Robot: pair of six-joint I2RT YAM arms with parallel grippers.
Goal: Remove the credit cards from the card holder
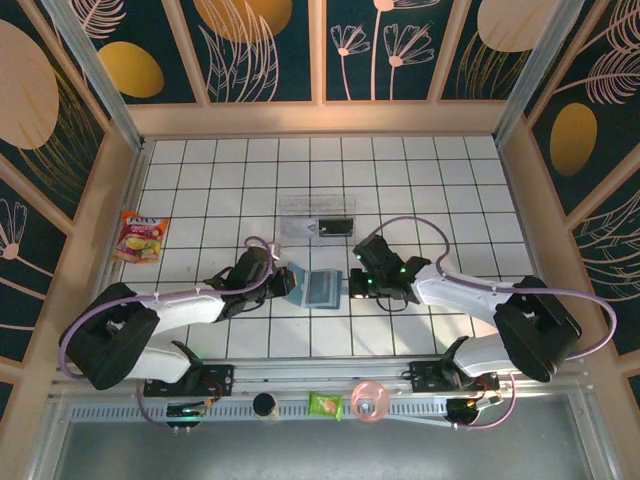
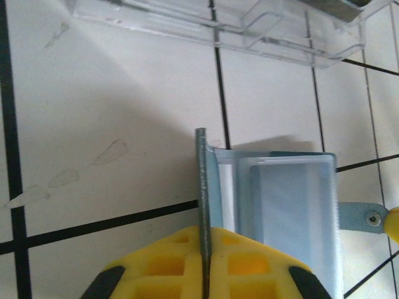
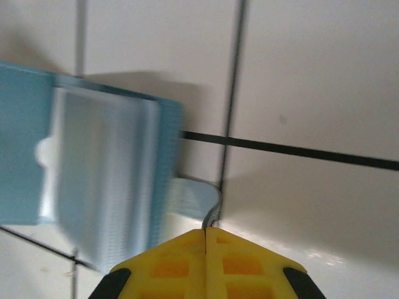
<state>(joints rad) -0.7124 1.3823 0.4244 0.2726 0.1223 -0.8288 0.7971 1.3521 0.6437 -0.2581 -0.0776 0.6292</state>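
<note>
Top external: left hand (image 1: 289, 281) pinches card holder (image 1: 325, 291) flap, right hand (image 1: 352, 287) its tab; clear tray (image 1: 296, 211) beyond.

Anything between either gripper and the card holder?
Nothing visible. The left gripper is shut on the card holder's raised flap; the right gripper is shut on its side tab. The clear tray lies beyond the holder, apart from it.

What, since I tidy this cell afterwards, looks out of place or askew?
The card holder is not lying flat: its left flap stands on edge, pinched by the left gripper, while the right gripper pinches its tab. A colourful snack packet lies stray far off to its left.
</note>
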